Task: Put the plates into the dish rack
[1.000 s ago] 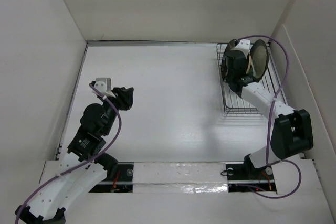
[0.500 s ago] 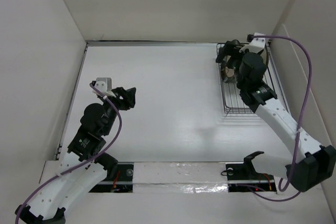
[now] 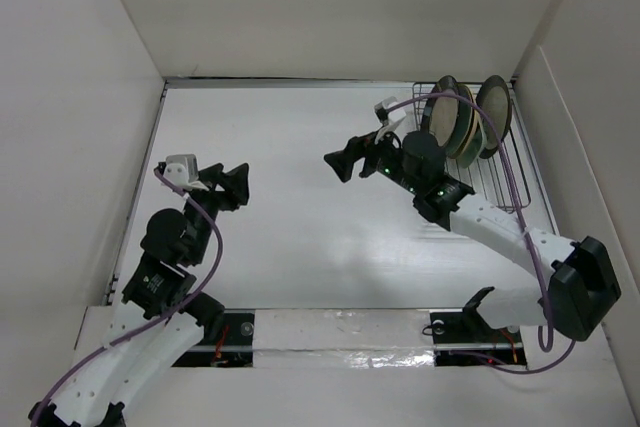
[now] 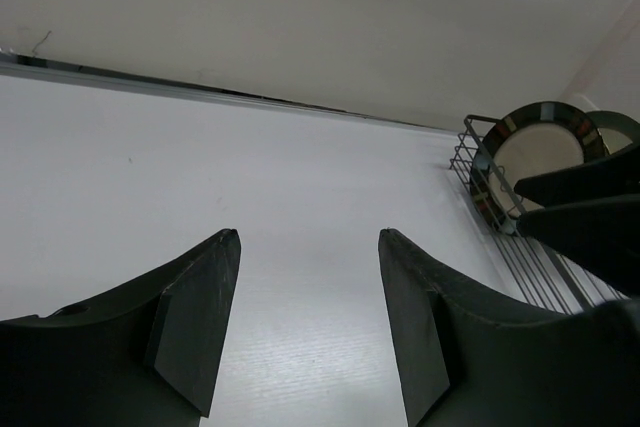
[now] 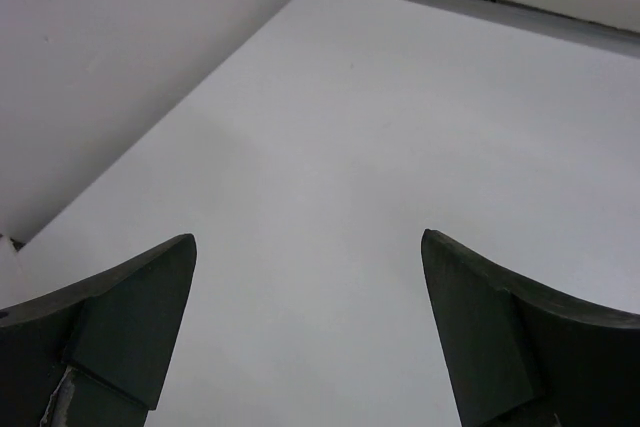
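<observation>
Plates (image 3: 452, 123) are standing on edge in the dish rack (image 3: 492, 185), which is sitting at the far right corner of the worktop (image 3: 300, 247), close to the right wall. From above we are making out at least three of them. A cream plate with a dark rim (image 3: 445, 119) is facing left at the front of the group, a greenish plate (image 3: 468, 132) is leaning just behind it, and another dark-rimmed plate (image 3: 494, 112) is standing apart, nearer the wall. The right gripper (image 3: 340, 164) is hovering over bare worktop to the left of the rack, pointing left, and its wrist camera is showing its fingers (image 5: 130, 317) spread wide, holding nothing. The left gripper (image 3: 240, 185) is hanging over the left half of the worktop, well apart from the rack, its fingers (image 4: 195, 317) parted and gripping nothing. In the left wrist view we are seeing a striped-rim plate (image 4: 535, 142) upright at the rack's end, with a dark part of the right arm (image 4: 590, 222) partly covering the wires below it.
</observation>
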Controlling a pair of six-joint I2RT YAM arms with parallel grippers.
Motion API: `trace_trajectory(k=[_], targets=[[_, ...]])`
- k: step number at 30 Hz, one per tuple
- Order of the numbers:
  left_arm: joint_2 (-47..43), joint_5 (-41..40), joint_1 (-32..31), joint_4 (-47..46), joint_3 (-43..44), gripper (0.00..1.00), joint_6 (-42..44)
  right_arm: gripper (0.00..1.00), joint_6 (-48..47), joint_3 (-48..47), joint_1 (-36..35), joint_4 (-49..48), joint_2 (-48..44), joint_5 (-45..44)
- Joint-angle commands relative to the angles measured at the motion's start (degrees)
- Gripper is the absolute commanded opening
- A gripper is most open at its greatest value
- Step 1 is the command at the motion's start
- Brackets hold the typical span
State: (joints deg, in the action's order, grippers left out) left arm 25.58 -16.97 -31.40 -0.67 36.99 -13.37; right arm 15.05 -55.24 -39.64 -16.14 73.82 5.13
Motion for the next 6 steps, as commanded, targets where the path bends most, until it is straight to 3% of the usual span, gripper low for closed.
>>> trace_trajectory(k=[1, 6], targets=[[0.7, -0.1, 0.2, -3.8, -0.8, 0.55, 1.1, 1.0, 0.2, 1.3, 0.0, -7.4, -1.1, 2.4], [3.3, 0.7, 0.2, -3.4, 0.2, 0.55, 1.1, 1.0, -0.3, 1.5, 0.0, -7.5, -0.6, 1.9]])
